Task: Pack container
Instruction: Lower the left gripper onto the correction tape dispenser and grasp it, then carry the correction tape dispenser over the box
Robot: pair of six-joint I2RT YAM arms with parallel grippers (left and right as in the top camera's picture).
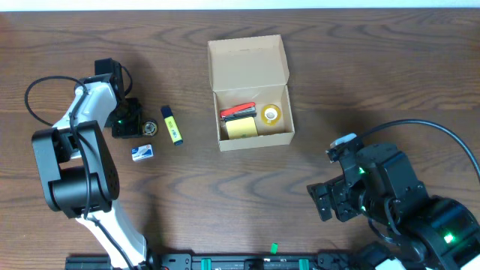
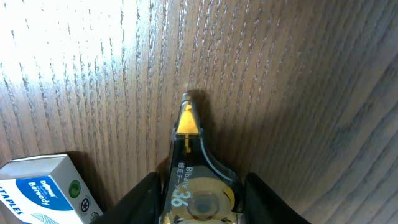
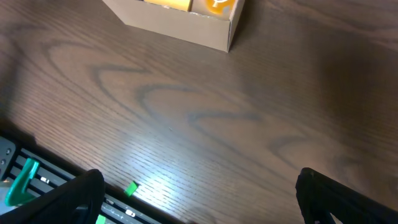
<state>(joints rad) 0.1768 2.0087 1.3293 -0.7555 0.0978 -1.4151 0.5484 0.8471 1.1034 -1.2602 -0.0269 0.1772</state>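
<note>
Box position: the box (image 1: 251,94) sits mid-table toward the far side, well apart from both arms, lid (image 1: 247,61) folded back away from you
Box axis: its open tray runs a little longer across the table than deep, slightly skewed; the mouth faces straight up
Box contents: a yellow pad (image 1: 240,128), a tape roll (image 1: 271,113) and a red item are already inside
Left gripper (image 2: 200,208): low over the corrector (image 2: 194,168), fingers (image 2: 142,200) narrow and close on either side; you cannot tell whether they press it yet
Corrector axis: it runs lengthwise out from between the fingers, yellow tip pointing away from the wrist, flat on the table (image 2: 298,74)
Direction to box: from the left gripper the box lies to the right and a little farther back, past the highlighter (image 1: 172,125)
Neighbours: the staples (image 2: 43,190) sit just beside the left finger, so watch that side
Right gripper (image 3: 196,193): fingers wide, holding nothing, hanging near the table's front edge
Nearer arm: the left is on the corrector; the carry to the box looks like its job
</note>
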